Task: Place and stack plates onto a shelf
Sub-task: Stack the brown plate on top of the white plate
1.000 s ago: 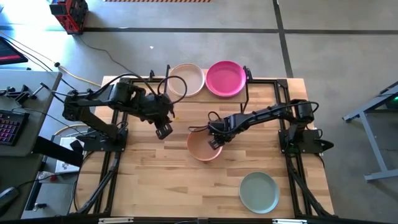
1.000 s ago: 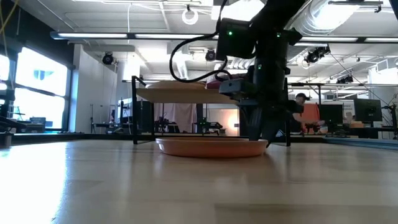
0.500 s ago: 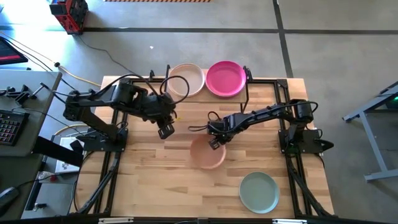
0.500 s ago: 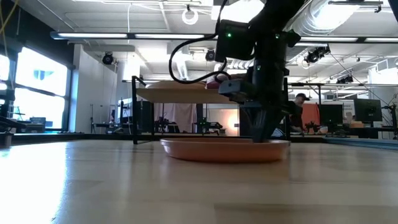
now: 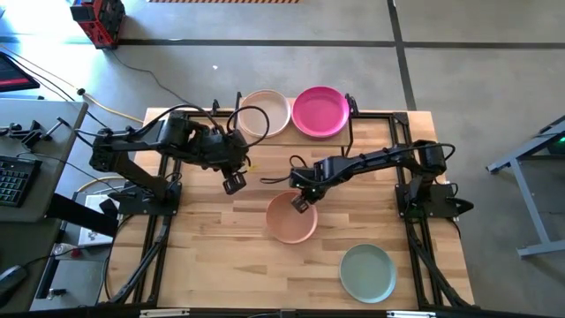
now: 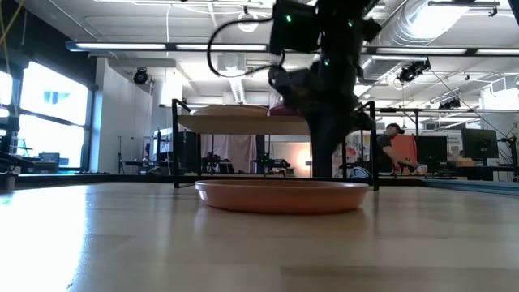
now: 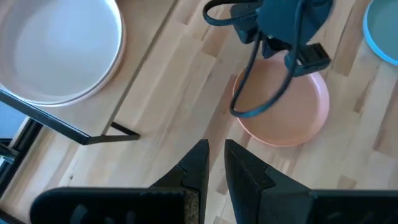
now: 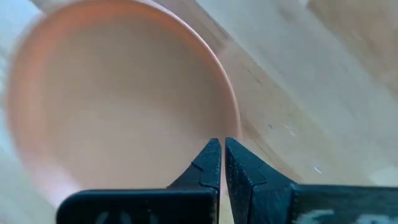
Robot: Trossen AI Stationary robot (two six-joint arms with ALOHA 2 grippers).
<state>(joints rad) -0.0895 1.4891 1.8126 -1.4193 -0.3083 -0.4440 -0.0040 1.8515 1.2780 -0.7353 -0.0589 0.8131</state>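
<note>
A tan-pink plate [image 5: 292, 219] lies flat on the tabletop near its middle. My right gripper [image 5: 299, 203] is shut over that plate's far rim [image 8: 231, 115], pointing steeply down. My left gripper [image 5: 233, 184] hangs in the air to the plate's left and farther back. Its fingers [image 7: 202, 163] stand a narrow gap apart with nothing between them. The shelf [image 6: 219, 122] stands at the table's far edge with a cream plate [image 5: 263, 113] and a magenta plate [image 5: 320, 111] side by side on top. A pale teal plate [image 5: 367, 272] rests near the front right corner. My right gripper has its shut fingertips [image 8: 211, 152] right at the tan-pink plate's far rim, coming from above. I cannot tell whether they touch the rim. Nothing shows between the fingers, and the plate lies flat on the table.
The black frame of the arms' stand [image 5: 402, 177] runs along both sides of the tabletop. Bare wood lies between the tan-pink plate and the shelf, and along the near left [image 5: 221, 265]. A person [image 6: 395, 150] is in the room far behind the table.
My right gripper has shut at the tan-pink plate's far rim and then risen, shifting slightly toward the table's left. The plate has slid a little toward the near edge and still lies flat on the table.
</note>
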